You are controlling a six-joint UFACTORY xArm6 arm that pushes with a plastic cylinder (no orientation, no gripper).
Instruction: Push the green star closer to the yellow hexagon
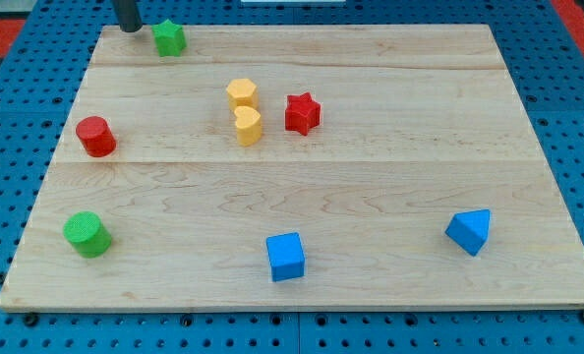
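The green star (pixel 169 37) lies near the board's top left edge. The yellow hexagon (pixel 241 93) sits right of and below it, towards the board's upper middle. A yellow heart (pixel 248 125) touches the hexagon from below. My tip (pixel 129 29) is at the top left, just left of the green star, with a small gap between them. The rod runs up out of the view.
A red star (pixel 302 113) lies right of the yellow blocks. A red cylinder (pixel 95 136) and a green cylinder (pixel 87 234) stand at the left. A blue cube (pixel 285 256) and a blue triangular block (pixel 469 231) lie near the bottom. The wooden board (pixel 390 167) rests on a blue pegboard.
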